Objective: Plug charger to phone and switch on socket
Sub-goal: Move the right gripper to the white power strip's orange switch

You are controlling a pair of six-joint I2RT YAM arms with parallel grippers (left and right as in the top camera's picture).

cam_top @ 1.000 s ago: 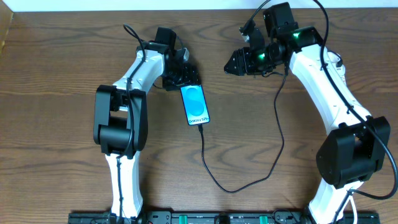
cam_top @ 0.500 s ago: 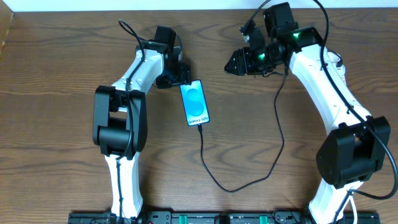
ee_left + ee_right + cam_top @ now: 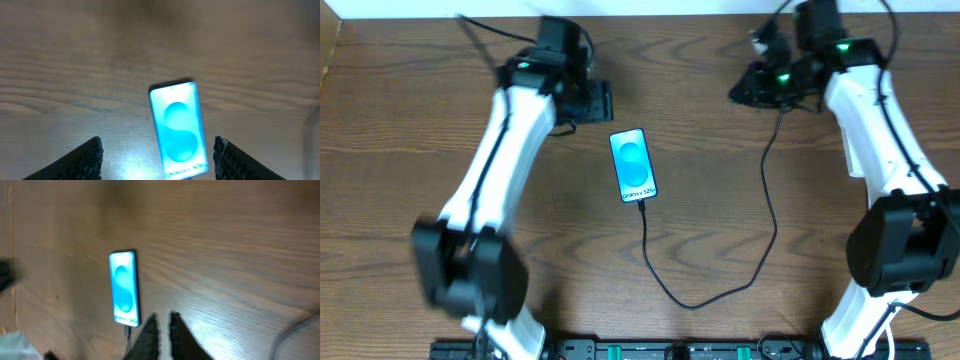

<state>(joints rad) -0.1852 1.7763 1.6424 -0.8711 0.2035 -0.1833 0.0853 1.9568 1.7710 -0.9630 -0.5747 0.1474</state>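
The phone [image 3: 633,165] lies flat on the wooden table with its blue screen lit. It also shows in the left wrist view [image 3: 179,130] and in the right wrist view [image 3: 123,287]. The charger's black cable [image 3: 665,285] is plugged into the phone's near end, loops toward me, then runs up under the right arm. My left gripper [image 3: 598,103] is open and empty, off the phone's far left corner; in its wrist view the jaws [image 3: 157,150] are spread wide. My right gripper [image 3: 738,92] is shut and empty [image 3: 162,322]. The socket is hidden.
The table's far edge [image 3: 650,12] runs just behind both grippers. A dark cord [image 3: 300,330] crosses the lower right of the right wrist view. The arm bases stand at the front corners.
My left gripper has drawn back from the phone's top, up and to the left. My right gripper has moved to the right, away from the phone. The phone and cable have stayed put.
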